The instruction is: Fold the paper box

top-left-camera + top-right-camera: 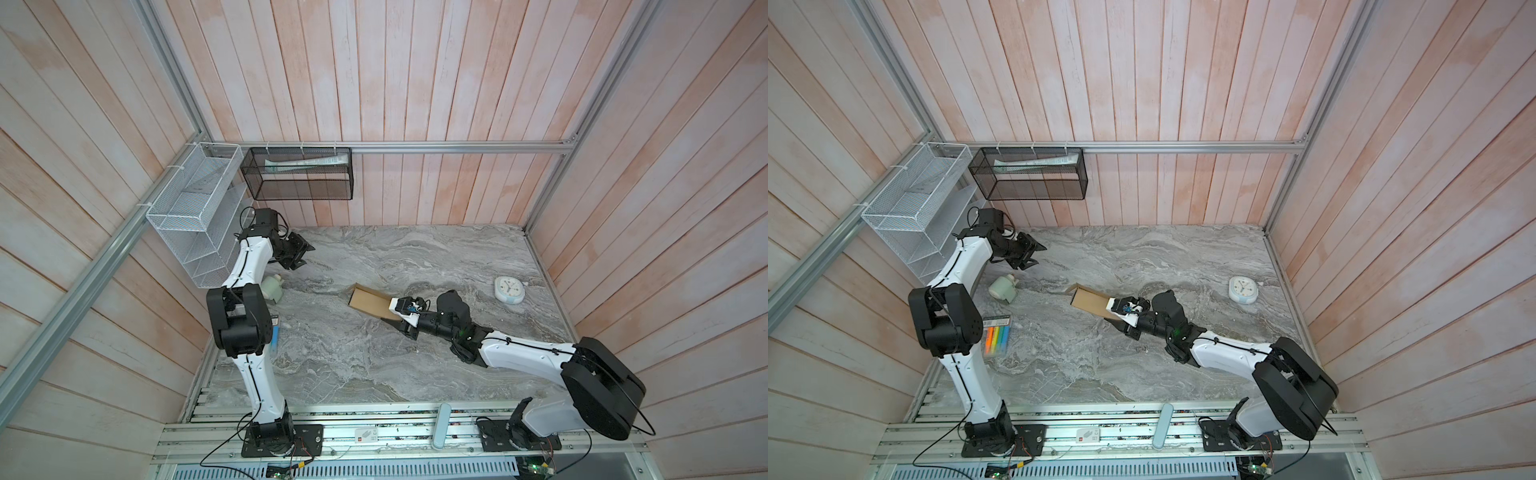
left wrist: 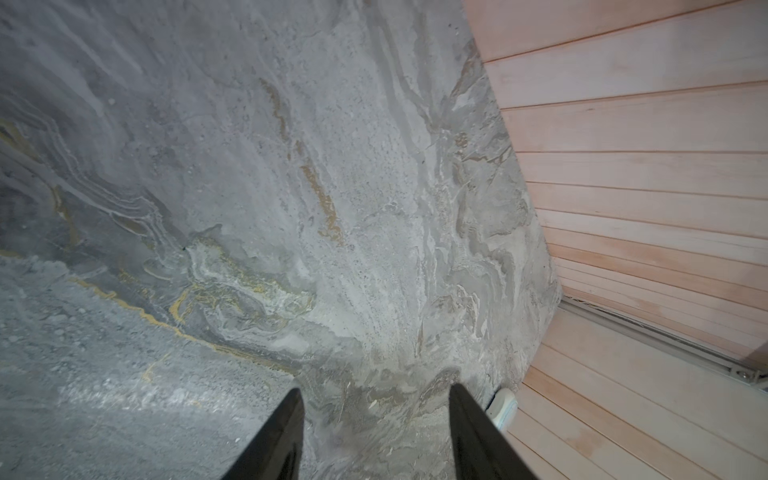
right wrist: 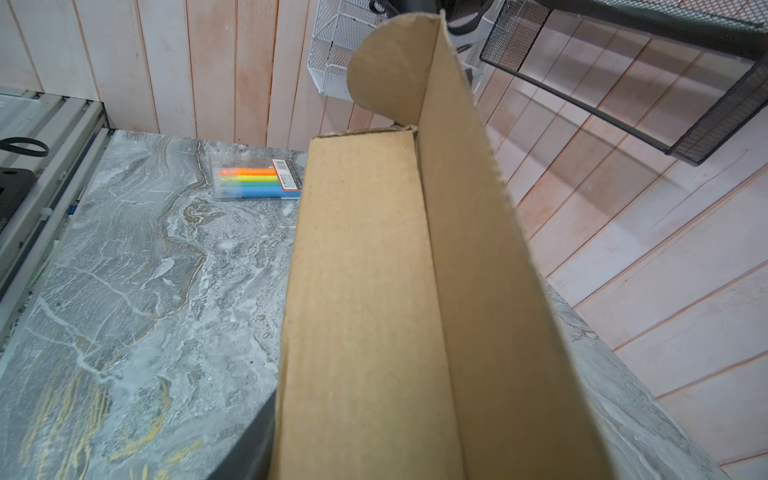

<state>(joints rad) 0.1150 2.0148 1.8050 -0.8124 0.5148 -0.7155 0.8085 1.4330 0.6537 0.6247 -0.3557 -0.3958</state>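
The paper box (image 1: 368, 302) (image 1: 1090, 301) is plain brown cardboard, partly folded, near the middle of the marble table. In the right wrist view the paper box (image 3: 374, 291) fills the frame: two long panels meet at a crease, with a rounded flap at the far end. My right gripper (image 1: 394, 319) (image 1: 1118, 318) is shut on its near end. One dark finger (image 3: 257, 440) shows beside the cardboard; the other is hidden. My left gripper (image 1: 301, 255) (image 1: 1034, 253) (image 2: 374, 388) hangs open at the back left, far from the box, with only bare table between its fingers.
A white clock (image 1: 509, 290) (image 1: 1243, 289) lies at the right. A pack of coloured highlighters (image 1: 996, 334) (image 3: 253, 183) and a small pale green bottle sit at the left. A white wire rack (image 1: 195, 208) and a black mesh basket (image 1: 299, 174) hang on the walls.
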